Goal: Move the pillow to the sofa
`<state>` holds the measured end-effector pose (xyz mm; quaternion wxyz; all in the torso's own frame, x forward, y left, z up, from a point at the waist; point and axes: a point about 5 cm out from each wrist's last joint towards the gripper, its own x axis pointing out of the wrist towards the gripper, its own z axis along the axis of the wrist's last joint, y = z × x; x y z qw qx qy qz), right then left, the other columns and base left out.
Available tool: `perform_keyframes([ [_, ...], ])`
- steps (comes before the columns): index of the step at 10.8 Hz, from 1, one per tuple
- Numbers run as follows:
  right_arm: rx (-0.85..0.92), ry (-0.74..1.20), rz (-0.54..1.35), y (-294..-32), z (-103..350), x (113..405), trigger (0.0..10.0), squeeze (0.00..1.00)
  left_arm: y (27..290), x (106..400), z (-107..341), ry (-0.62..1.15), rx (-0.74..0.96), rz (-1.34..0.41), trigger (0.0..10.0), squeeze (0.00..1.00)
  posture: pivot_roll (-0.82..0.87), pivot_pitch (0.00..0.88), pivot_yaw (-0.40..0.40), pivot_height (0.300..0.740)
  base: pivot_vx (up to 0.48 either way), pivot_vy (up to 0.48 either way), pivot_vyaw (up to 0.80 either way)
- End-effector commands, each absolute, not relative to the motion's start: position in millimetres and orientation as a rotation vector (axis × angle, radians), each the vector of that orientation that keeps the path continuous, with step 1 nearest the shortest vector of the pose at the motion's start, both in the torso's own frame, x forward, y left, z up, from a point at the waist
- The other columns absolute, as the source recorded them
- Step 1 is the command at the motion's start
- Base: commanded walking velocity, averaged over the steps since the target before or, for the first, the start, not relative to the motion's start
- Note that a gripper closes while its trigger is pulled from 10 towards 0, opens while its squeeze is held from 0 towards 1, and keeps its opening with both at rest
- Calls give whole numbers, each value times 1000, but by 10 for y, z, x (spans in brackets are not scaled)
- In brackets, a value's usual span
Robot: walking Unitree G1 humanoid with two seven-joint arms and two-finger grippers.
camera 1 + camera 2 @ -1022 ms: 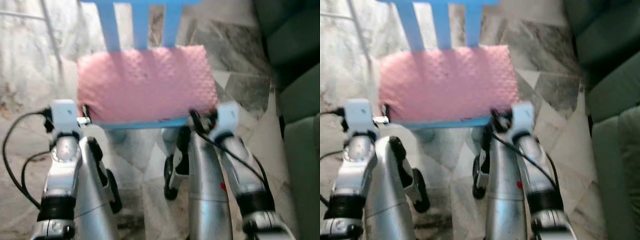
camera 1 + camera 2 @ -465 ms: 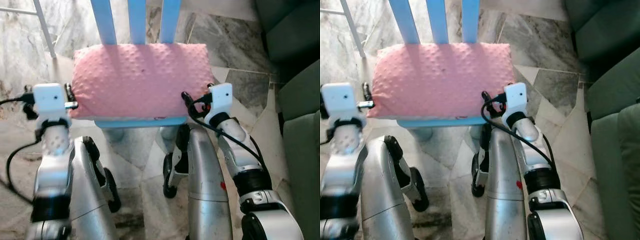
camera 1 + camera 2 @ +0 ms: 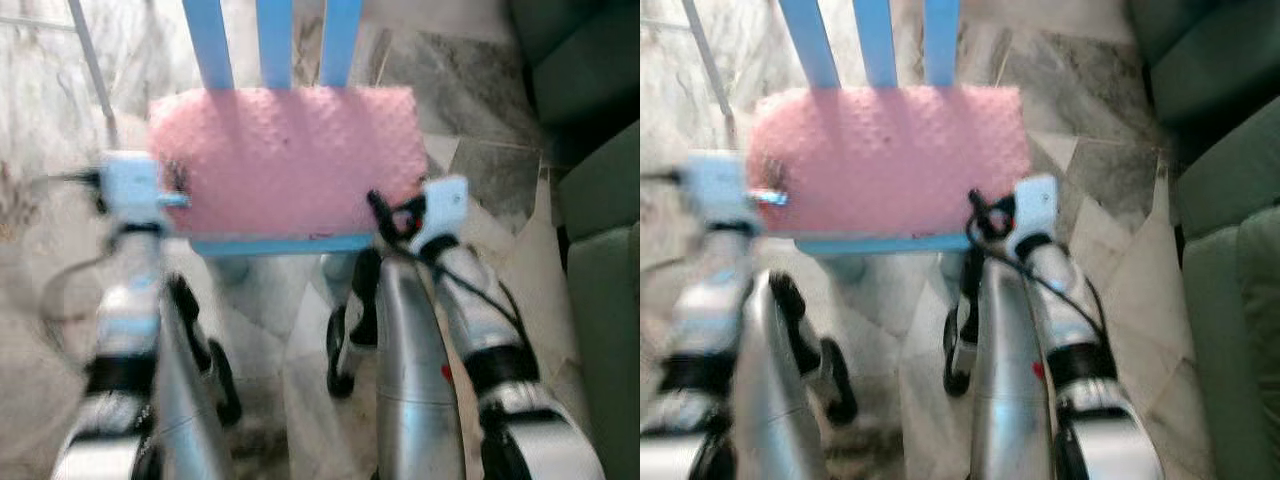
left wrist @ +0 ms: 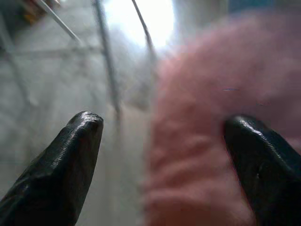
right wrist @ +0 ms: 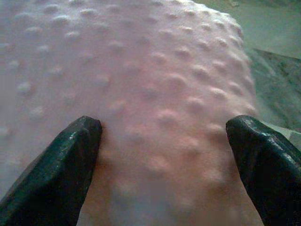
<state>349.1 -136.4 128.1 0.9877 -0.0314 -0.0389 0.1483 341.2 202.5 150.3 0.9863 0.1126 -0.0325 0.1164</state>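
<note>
Seen from the head camera, blurred: a pink dimpled pillow (image 3: 285, 160) lying flat across the seat of a light blue chair (image 3: 275, 45), covering it from side edge to side edge, back edge pressed against the three blue back slats, front edge just short of the seat's front edge. Under the chair, a marble floor (image 3: 470, 150) in grey and white; beyond the chair's right side, part of a dark green sofa (image 3: 600, 200), well apart from the pillow.

At the pillow's left end, near the seat's front left corner, the left gripper (image 4: 164, 155), fingers spread wide. From the left wrist camera, one black fingertip (image 4: 261, 160) against the pink fabric, the other out over bare floor, with the pillow's end edge running between them; nothing clamped.

At the pillow's right end, by the seat's front right corner, the right gripper (image 5: 164, 155), likewise wide open. From the right wrist camera, both black fingertips (image 5: 70, 160) set against the dimpled surface, a broad stretch of pillow between them, not squeezed.

Both silver forearms reaching forward from the bottom of the head view, white wrist housings level with the pillow's front half. Thin white metal rods (image 3: 90, 60) standing on the floor beyond the chair's left side.
</note>
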Motion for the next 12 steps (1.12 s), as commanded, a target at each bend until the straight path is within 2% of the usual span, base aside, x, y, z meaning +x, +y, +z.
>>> perform_keyframes([
  [1, -35, -10, 274, -1391, 1122, 3486, 10000, 0, 1995, 3426, 1168, 84, 224, 195, 10000, 0, -31, 449, -76, 464, 0, 0, 0],
  [2, 31, 28, 254, -1306, 1085, 3549, 10000, 0, 1919, 3451, 902, 223, 260, 122, 10000, 0, -34, 439, -70, 464, 0, 0, 0],
  [3, 42, 41, 270, -1235, 1071, 3561, 8078, 0, 1890, 3451, 827, 256, 267, 93, 10000, 0, -27, 434, -67, 464, 0, 0, 0],
  [4, 61, 53, 307, -1116, 1053, 3560, 0, 0, 1858, 3445, 718, 308, 282, 54, 0, 0, -27, 432, -68, 464, 0, 0, 0],
  [6, 82, 63, 320, -1039, 1002, 3538, 0, 0, 1815, 3413, 567, 378, 259, 22, 0, 0, -36, 424, -68, 464, 0, 0, 0],
  [10, 129, 124, 247, -1258, 842, 3513, 0, 0, 1719, 3471, 578, 368, 212, 1, 0, 0, -20, 407, -76, 464, 0, 0, 0],
  [12, 123, 136, 230, -1265, 839, 3532, 0, 0, 1755, 3476, 588, 361, 209, 14, 0, 0, -23, 400, -81, 464, 0, 0, 0],
])
